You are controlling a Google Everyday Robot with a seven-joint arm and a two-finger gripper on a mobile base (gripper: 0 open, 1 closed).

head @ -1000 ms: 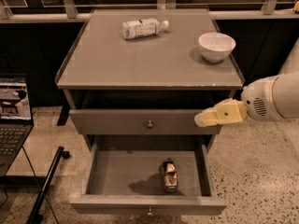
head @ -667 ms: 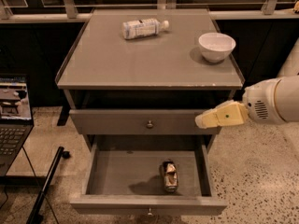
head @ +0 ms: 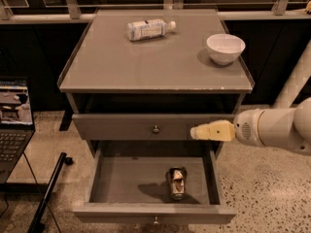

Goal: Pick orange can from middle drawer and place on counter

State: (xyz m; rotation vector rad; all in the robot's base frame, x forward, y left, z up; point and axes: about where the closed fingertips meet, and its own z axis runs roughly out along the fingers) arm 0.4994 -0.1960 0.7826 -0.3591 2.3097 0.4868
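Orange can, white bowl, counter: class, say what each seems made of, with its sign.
Orange can: likely metal, glinting top. White bowl: probably glazed ceramic, smooth sheen. Counter: matte grey, painted metal or laminate, unclear. Gripper hangs before the upper drawer front.

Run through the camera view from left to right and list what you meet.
laptop → black pole → orange can in the open middle drawer → gripper, before the upper drawer's right end. Bottle and bowl overlap these, so omitted.
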